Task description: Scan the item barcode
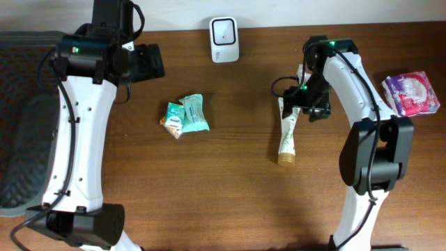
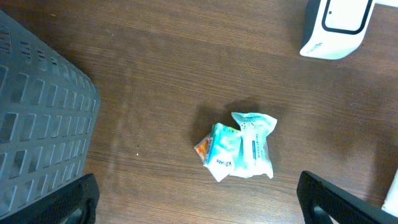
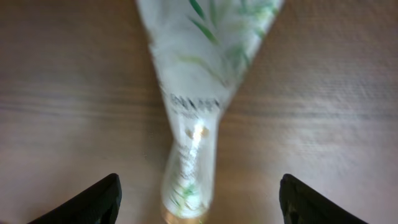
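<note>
While its two dark fingers (image 3: 93, 199) stand spread wide, the right gripper (image 3: 199, 202) hangs low over a white tube (image 1: 287, 138) printed with green leaves. The tube lies released on the brown wooden table (image 1: 230, 202), and in the right wrist view neither finger touches it, with bare wood showing on both sides. Seen from overhead, the tube rests right of the table's centre, its flat crimped end under the gripper and its gold cap (image 1: 286, 159) pointing toward the near edge. A white scanner (image 1: 224, 40) with a dark window stands at the far edge of the table, well apart from the tube and to its left. The left gripper (image 1: 143, 61) is also wide open and holds nothing; it is poised above the far left part of the table. Its wrist camera looks down on a crumpled cluster of teal packets (image 2: 239, 146) lying on the wood between its fingertips' lines of sight. A dark grey mesh basket (image 2: 37, 112) fills the left side of that view. At the far right of the table, beside the right arm, lies a pink and purple package (image 1: 411, 94).
</note>
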Action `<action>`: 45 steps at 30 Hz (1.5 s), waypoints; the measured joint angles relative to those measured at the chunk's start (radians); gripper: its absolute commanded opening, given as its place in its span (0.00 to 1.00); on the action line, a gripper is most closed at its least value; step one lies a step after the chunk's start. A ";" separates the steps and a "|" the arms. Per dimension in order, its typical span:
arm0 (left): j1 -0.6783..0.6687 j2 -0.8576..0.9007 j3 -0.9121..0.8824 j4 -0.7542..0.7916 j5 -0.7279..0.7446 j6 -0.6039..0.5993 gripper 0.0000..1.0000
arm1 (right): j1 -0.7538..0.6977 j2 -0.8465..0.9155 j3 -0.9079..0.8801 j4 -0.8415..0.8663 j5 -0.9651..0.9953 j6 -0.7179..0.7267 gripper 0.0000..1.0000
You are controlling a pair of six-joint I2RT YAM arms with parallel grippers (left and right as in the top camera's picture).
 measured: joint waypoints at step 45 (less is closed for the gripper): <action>0.000 0.000 0.000 0.000 0.000 0.000 0.99 | -0.082 -0.229 -0.388 0.406 -0.242 -0.047 0.95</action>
